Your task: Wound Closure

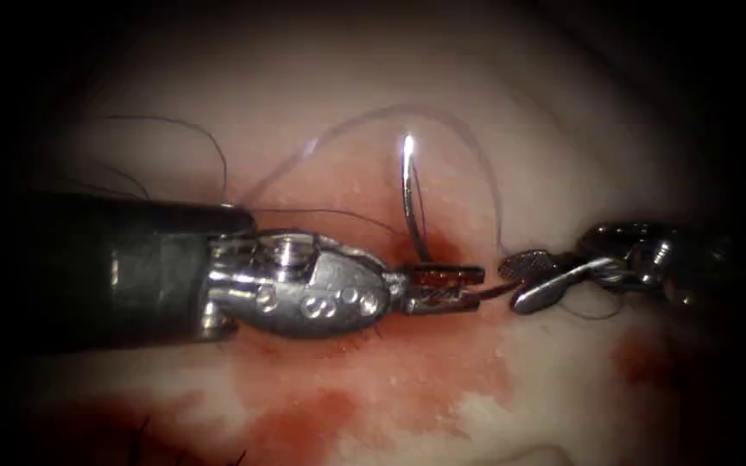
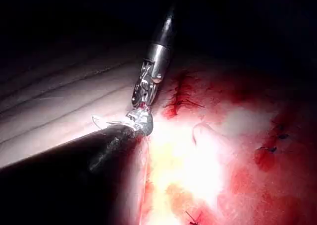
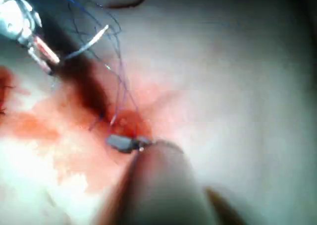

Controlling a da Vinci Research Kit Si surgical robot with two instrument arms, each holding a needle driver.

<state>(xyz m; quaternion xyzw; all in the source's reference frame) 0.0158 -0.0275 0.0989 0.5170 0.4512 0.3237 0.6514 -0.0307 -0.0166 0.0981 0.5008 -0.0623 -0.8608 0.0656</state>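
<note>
- Where red fluid pools nearest the camera, it stains the tissue.
- Left tool enters from the left; jaws clamped on the curved needle at its lower end, at the cut.
- Right tool, just right of it: jaws parted, empty.
- Needle stands upright, thread end up, tip out past the left jaws toward the right tool.
- Thread arcs over the far side behind the needle.
</note>
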